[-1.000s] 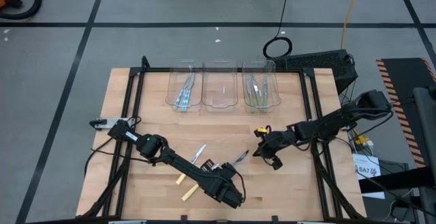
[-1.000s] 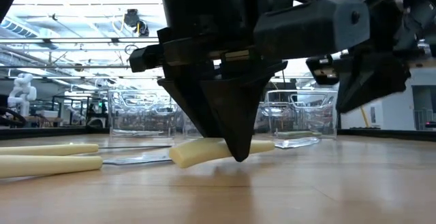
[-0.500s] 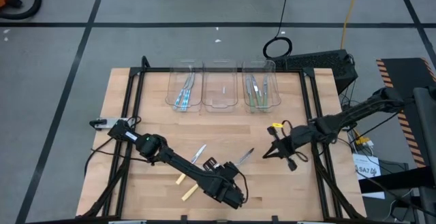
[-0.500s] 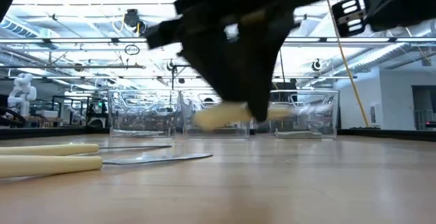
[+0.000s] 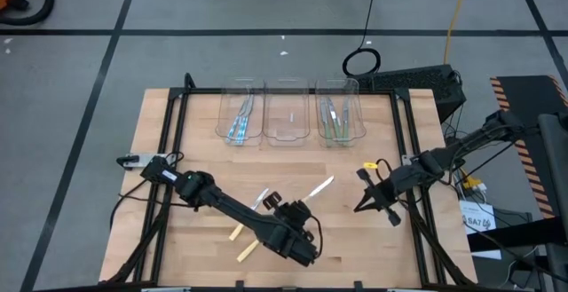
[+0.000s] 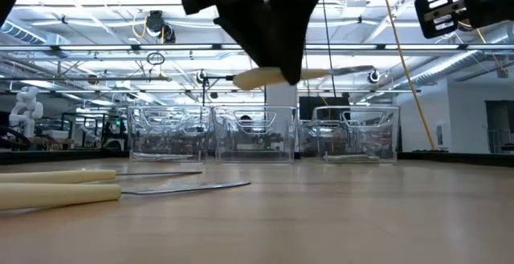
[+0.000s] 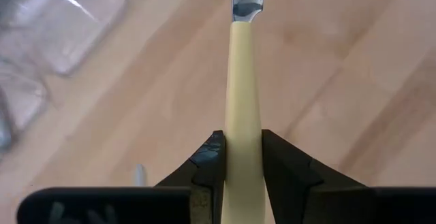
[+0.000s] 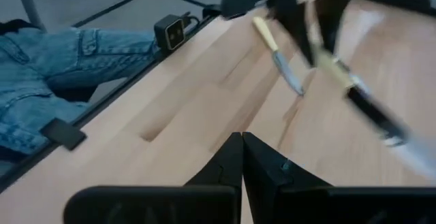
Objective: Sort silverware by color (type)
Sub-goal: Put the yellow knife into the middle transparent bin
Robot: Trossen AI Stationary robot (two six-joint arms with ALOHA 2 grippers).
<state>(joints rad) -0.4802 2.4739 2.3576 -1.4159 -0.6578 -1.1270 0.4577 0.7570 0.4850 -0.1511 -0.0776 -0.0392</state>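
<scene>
The left gripper (image 7: 235, 166) is clamped on the pale yellow handle of a knife (image 5: 317, 188), holding it up in the air above the table (image 5: 417, 150). 2 more yellow utensils (image 5: 245, 242) lie on the wood near it. The right gripper (image 5: 358, 209) is squeezed together with nothing in it, off to the right side. 3 clear bins (image 5: 288, 113) stand at the back.

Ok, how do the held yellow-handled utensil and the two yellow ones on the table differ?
The held utensil is clamped in the left gripper, clear above the table; the two table utensils lie loose on the wood. In the low view it hangs above the bins. All share pale yellow handles.
</scene>
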